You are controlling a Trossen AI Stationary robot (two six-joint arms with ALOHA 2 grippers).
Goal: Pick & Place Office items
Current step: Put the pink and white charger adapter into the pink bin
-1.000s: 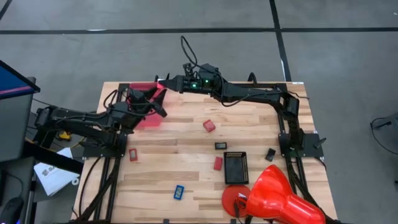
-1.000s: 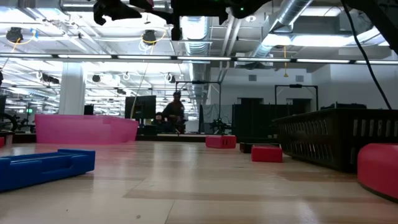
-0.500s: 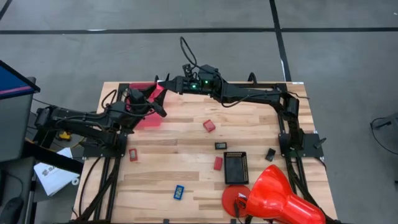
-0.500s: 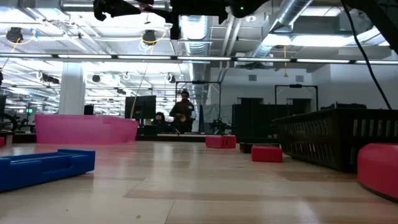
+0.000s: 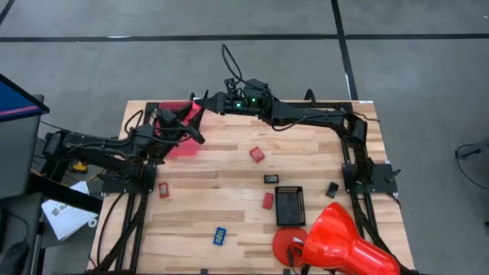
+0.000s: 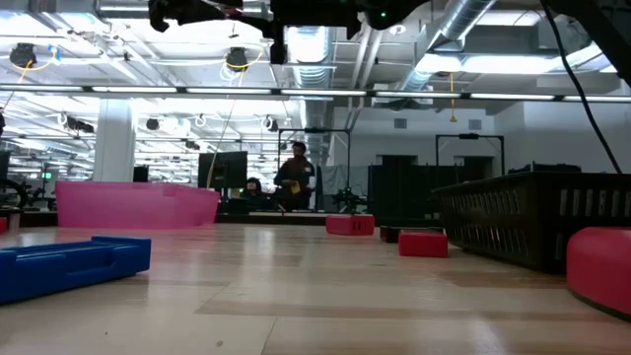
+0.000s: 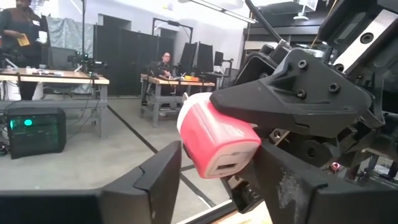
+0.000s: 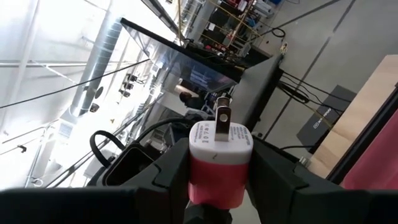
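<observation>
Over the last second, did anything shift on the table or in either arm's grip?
Nothing on the table moved. Both arms stay raised over the pink bin, the right gripper still shut on the red-and-white charger, with the left gripper close beside it. Only a person in the room behind walked rightward.

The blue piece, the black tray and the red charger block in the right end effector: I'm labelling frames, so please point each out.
blue piece [image 5: 219,236]: high view, its middle.
black tray [image 5: 289,205]: high view, its floor.
red charger block [image 8: 219,167]: right wrist view, its red body.
</observation>
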